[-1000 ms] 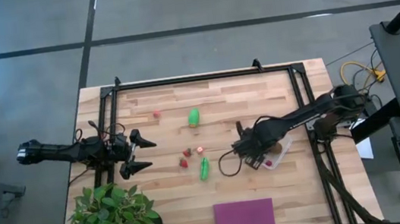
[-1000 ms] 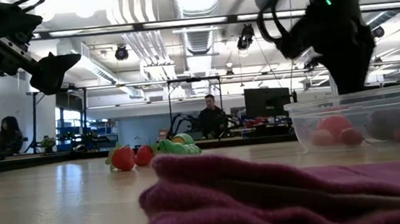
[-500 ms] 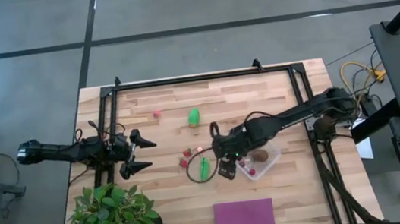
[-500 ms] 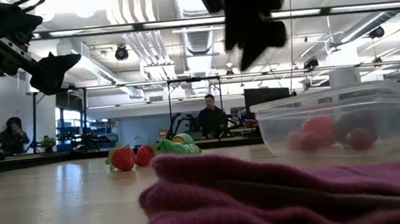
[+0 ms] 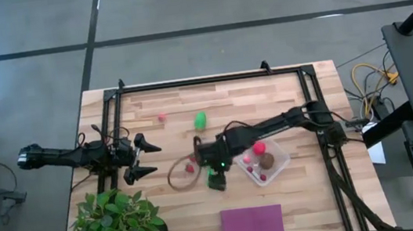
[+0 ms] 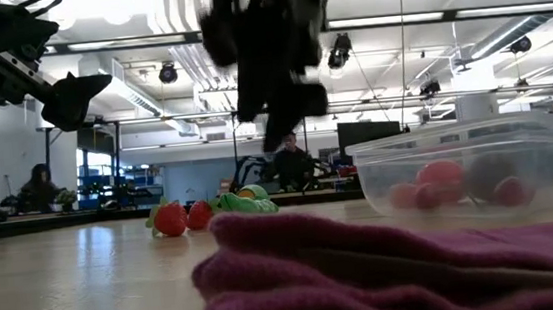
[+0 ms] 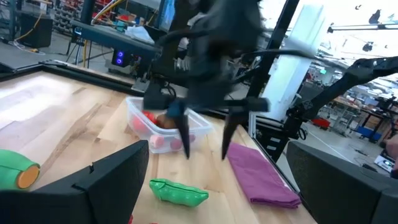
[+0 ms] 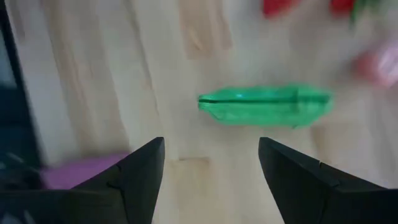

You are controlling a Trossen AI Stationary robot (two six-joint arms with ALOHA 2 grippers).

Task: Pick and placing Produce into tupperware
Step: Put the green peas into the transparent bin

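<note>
The clear tupperware [image 5: 276, 171] stands right of the table's middle and holds a red ball [image 5: 259, 148], a brown oval [image 5: 269, 160] and small berries. A green pod [image 8: 264, 106] lies flat on the wood; it also shows in the left wrist view [image 7: 177, 191]. My right gripper [image 8: 211, 142] hangs open just above the pod, touching nothing, and largely hides it in the high view. A second green piece [image 5: 201, 119], a lone berry [image 5: 162, 117] and red berries [image 5: 190, 165] lie on the table. My left gripper [image 5: 147, 160] waits open at the left edge.
A purple cloth [image 5: 251, 224] lies at the near edge, and fills the low view's foreground [image 6: 367, 268]. A leafy potted plant [image 5: 117, 225] stands at the near left corner. A black frame [image 5: 210, 79] rims the table. People show in the room behind.
My right gripper has gone from over the tupperware toward the table's left edge and now hangs open over the green pod. The tupperware has slid a little toward the left.
</note>
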